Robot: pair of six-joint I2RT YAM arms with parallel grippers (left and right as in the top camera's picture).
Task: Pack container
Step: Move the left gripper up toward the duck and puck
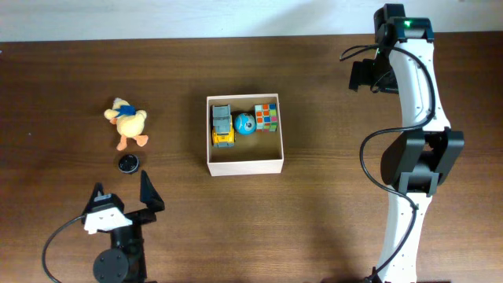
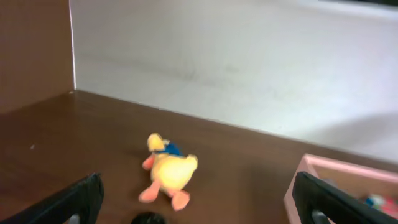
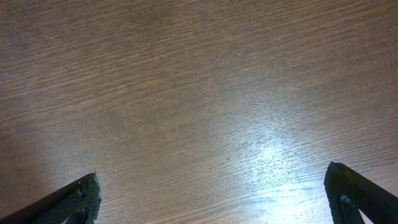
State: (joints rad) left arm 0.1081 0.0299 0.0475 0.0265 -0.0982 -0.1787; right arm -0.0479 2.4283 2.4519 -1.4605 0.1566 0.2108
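The container [image 1: 244, 153] sits on the bench [image 1: 338, 236], ahead of the left jaws and off to their right. It is well apart from the right jaws, on the side toward the left arm. 3 toys line its wall farthest from the left jaws: a yellow-and-grey toy truck [image 1: 222, 126], a blue ball [image 1: 244, 123] touching it, and a colour-tiled cube [image 1: 267, 117] just beside the ball.

A yellow plush duck [image 1: 127, 123] lies straight ahead of the left jaws, well to the left of the container. A small black round piece [image 1: 128, 163] rests between the duck and those jaws, near the duck's feet.

The left jaws are spread wide, high over the bench. The right jaws are spread wide too, with only wood grain showing between them in the right wrist view.
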